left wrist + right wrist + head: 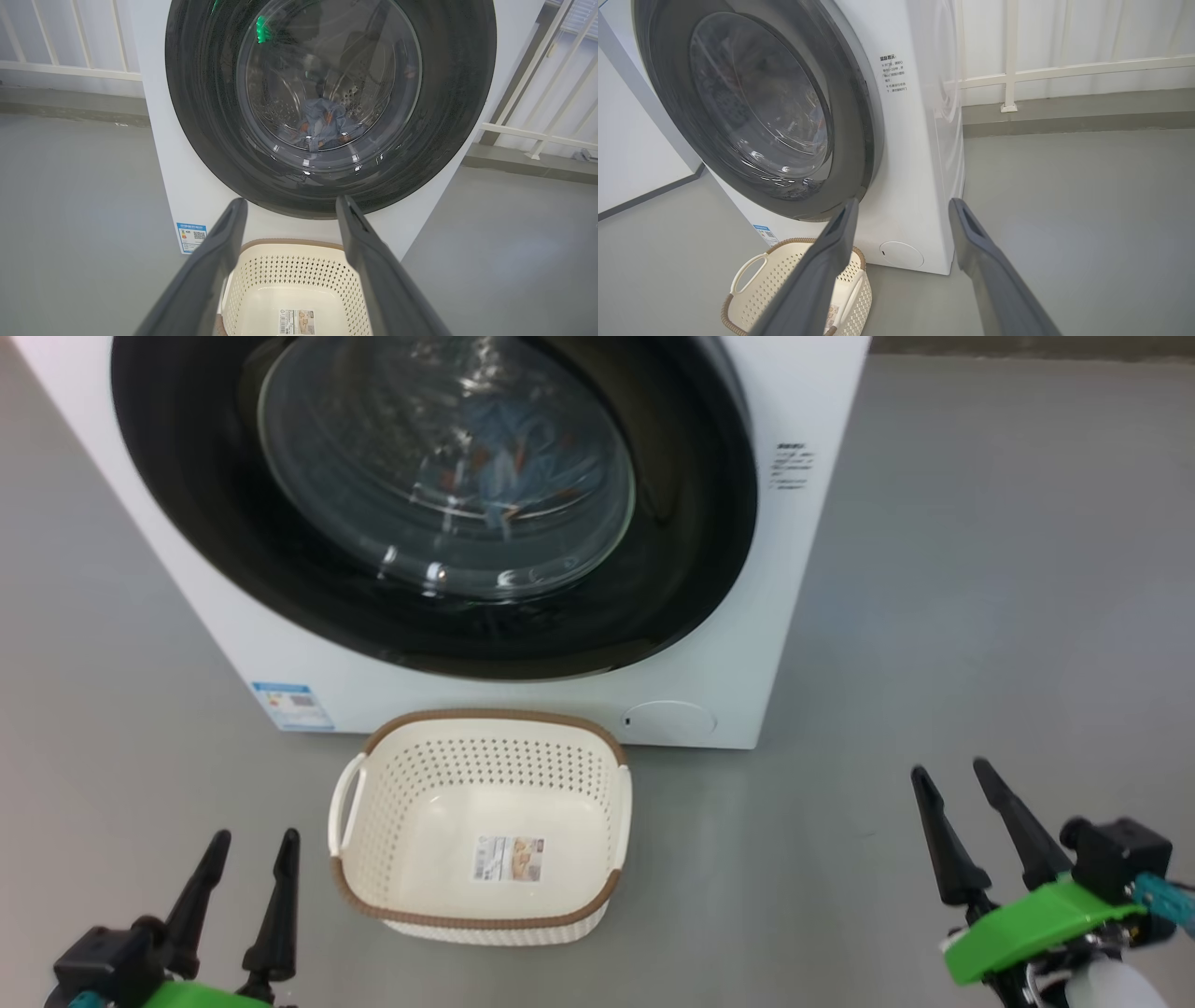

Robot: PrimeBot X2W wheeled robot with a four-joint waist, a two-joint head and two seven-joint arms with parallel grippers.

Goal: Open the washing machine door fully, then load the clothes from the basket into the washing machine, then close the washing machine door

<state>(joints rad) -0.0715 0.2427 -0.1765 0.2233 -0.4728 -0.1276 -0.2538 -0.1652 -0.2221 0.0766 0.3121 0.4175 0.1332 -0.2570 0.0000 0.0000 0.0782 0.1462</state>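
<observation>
Washing machine door shut, upper centre; clothes seen behind it. Basket empty, lower centre. Left tool and right tool spread apart, nothing gripped. Risk: door not fully caught, could swing back.

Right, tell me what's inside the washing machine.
Through the door glass, blue clothes with orange print lie low in the drum. Glare and the door's black rim hide the rest.

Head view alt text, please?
The washing machine door looks shut, with blue clothes behind its glass. The basket sits empty on the floor before the washing machine. The left gripper and right gripper are open, low at either side.
</observation>
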